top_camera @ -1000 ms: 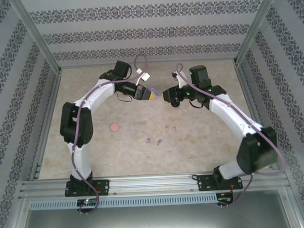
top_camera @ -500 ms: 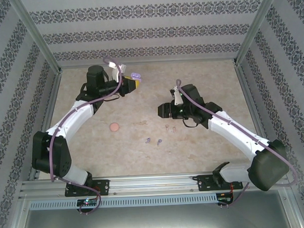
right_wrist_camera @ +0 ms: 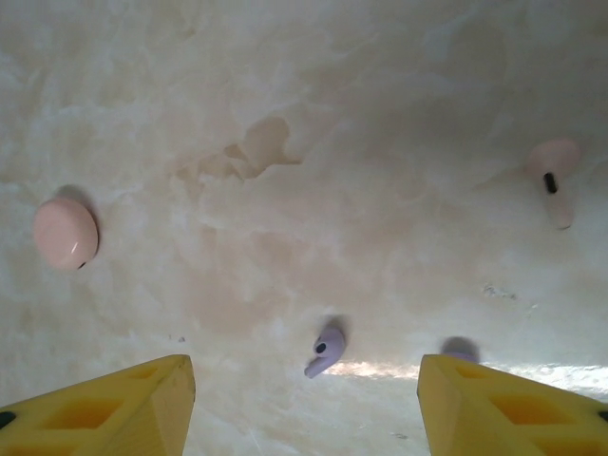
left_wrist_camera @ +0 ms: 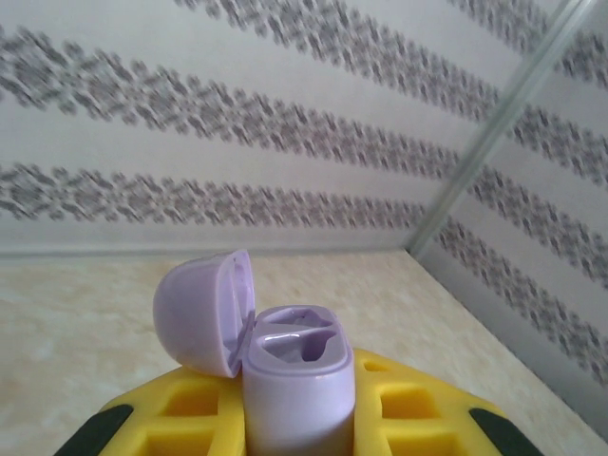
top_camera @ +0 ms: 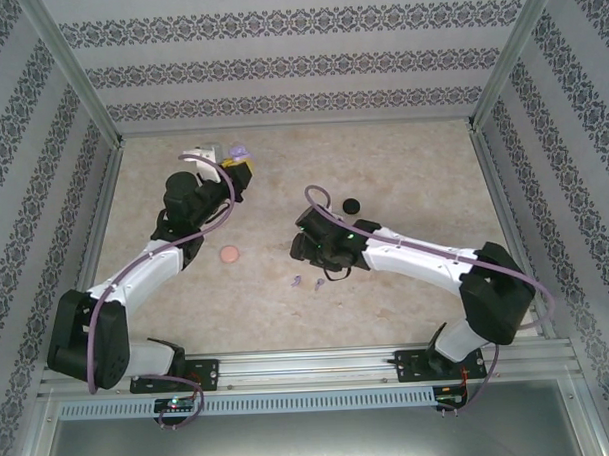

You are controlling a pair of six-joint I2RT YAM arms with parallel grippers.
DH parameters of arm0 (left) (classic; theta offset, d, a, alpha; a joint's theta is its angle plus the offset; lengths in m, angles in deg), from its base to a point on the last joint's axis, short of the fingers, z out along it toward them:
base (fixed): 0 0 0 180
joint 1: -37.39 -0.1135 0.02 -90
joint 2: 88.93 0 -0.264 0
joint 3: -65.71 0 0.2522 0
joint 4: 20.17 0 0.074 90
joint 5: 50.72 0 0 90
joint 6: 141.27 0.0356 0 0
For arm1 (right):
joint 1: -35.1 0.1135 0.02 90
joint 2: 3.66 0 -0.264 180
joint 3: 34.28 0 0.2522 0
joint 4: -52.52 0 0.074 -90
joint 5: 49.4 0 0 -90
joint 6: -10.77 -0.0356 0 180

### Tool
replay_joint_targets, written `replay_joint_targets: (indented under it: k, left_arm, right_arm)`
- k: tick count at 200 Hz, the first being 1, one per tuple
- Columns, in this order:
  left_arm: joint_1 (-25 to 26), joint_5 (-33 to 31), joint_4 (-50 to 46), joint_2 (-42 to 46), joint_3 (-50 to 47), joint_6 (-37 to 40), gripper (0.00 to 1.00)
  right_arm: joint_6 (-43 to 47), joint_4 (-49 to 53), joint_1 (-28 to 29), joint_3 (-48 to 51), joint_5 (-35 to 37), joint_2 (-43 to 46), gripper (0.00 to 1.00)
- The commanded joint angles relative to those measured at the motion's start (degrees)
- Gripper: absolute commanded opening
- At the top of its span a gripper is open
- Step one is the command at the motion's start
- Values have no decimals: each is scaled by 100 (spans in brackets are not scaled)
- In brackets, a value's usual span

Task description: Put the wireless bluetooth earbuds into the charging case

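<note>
My left gripper (left_wrist_camera: pixel 299 423) is shut on a purple charging case (left_wrist_camera: pixel 299 380), held upright above the table with its lid (left_wrist_camera: pixel 202 313) flipped open and both sockets bare. From above, that case (top_camera: pixel 240 151) is at the back left, at the tip of the left gripper (top_camera: pixel 238 165). My right gripper (right_wrist_camera: pixel 302 385) is open and points down at the table. One purple earbud (right_wrist_camera: pixel 326 350) lies between its fingers. A second purple earbud (right_wrist_camera: pixel 460 348) peeks out by the right finger. Both purple earbuds (top_camera: pixel 296 283) lie just in front of the right gripper (top_camera: pixel 305 252).
A pale pink earbud (right_wrist_camera: pixel 554 180) lies on the table to the right. A round pink case (right_wrist_camera: pixel 65 233) sits to the left, closed (top_camera: pixel 227 255). A round black case (top_camera: pixel 351 204) sits behind the right arm. Patterned walls close in the table.
The left arm has swung back and left with the open purple case. The right gripper has come forward and down over the purple earbuds, uncovering the black case.
</note>
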Motion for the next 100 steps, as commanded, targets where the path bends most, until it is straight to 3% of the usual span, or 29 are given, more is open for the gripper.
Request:
replay_joint_targets:
  k: [1,35,100]
  left_arm:
    - [36,-909,757,215,-219,-333,0]
    - [29,-1294,902,354,-364,-350,0]
    - [34,-1182,767,478,-361,-224,0]
  right_arm:
    - [-1068,381,206,-367,530,-316,63]
    - [-1603,498,354,-560,455,-853,61]
    - [-1642,1015,557,-1190,442,-1602,54]
